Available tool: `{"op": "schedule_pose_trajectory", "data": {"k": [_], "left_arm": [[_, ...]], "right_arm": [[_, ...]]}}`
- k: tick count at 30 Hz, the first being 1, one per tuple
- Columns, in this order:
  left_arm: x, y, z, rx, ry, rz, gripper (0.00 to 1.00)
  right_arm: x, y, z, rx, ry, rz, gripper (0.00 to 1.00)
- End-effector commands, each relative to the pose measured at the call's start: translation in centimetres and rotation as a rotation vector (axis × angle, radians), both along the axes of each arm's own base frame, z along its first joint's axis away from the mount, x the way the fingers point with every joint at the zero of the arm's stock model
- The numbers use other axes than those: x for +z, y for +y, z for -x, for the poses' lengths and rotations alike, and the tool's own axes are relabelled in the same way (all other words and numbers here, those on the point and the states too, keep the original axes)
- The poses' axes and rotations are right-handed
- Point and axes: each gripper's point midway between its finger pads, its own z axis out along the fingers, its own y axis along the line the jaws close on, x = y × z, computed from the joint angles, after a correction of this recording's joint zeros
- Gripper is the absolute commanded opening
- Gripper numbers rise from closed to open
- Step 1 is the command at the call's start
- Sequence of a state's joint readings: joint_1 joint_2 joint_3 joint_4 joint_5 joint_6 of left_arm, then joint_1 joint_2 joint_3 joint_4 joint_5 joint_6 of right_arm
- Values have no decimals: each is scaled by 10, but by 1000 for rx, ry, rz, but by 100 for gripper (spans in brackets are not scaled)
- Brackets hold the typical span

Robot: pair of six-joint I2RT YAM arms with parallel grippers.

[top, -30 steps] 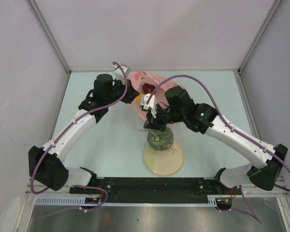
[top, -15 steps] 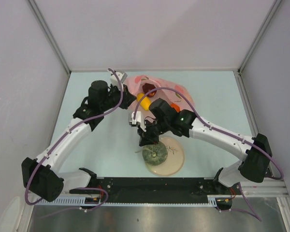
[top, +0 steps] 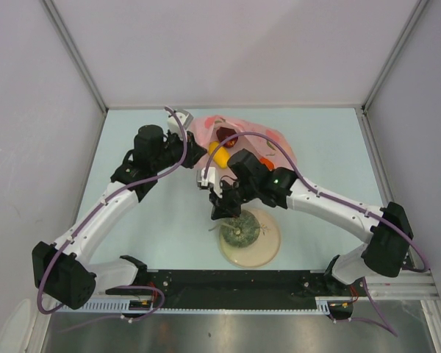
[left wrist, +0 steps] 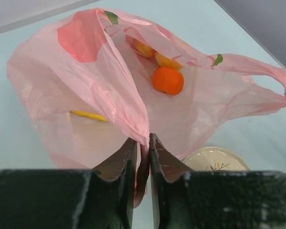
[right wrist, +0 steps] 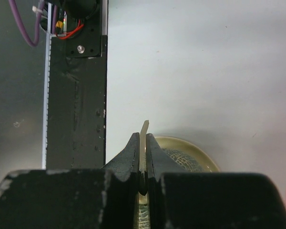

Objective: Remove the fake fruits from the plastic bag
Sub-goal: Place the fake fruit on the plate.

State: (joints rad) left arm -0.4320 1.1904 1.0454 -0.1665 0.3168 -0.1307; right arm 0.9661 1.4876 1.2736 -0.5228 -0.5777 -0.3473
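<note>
Pale table (top: 154, 220), grey walls. Left gripper (left wrist: 143, 143) jaws narrow, pinching fold of plastic bag (left wrist: 86, 86), likely to keep mouth raised. Right gripper (right wrist: 142, 143) clamped on stem (right wrist: 144, 129) of melon (top: 240, 232), lowered at plate (top: 272, 241), probably for set-down. Orange (left wrist: 168, 80) and yellow oblong fruit (left wrist: 88, 115) inside bag.

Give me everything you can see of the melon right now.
The melon is round, grey-green with pale netting, plastic-looking. Its pale stem is clamped in the shut right gripper, tip sticking out past the fingers. It is outside the plastic bag, over the left part of the cream plate; whether it rests there or hangs just above, I cannot tell.
</note>
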Motion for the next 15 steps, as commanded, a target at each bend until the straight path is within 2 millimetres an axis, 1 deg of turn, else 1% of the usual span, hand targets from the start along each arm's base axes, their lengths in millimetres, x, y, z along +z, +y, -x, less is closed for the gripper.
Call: {"op": "schedule_pose_trajectory", "data": {"k": [1, 3, 4, 5, 6, 7, 10, 13, 15], "left_arm": [[13, 2, -4, 3, -52, 6, 21], [13, 2, -4, 4, -51, 7, 21], [9, 2, -4, 1, -40, 5, 21], [10, 1, -4, -2, -39, 6, 21], [10, 1, -3, -6, -32, 5, 21], [10, 1, -1, -9, -28, 4, 20], [9, -2, 2, -26, -15, 6, 21], [7, -3, 0, -26, 0, 5, 21], [6, -4, -3, -26, 5, 4, 21]], "right_arm": [[24, 9, 0, -42, 58, -79, 0], [23, 7, -3, -65, 82, -73, 0], [24, 6, 1, -43, 108, -82, 0], [23, 5, 2, -32, 133, -82, 0], [24, 3, 0, -30, 162, -91, 0], [27, 4, 9, 11, 229, -109, 0], [32, 9, 21, 70, 315, -138, 0], [33, 15, 26, 106, 365, -156, 0], [28, 19, 24, 105, 380, -152, 0]]}}
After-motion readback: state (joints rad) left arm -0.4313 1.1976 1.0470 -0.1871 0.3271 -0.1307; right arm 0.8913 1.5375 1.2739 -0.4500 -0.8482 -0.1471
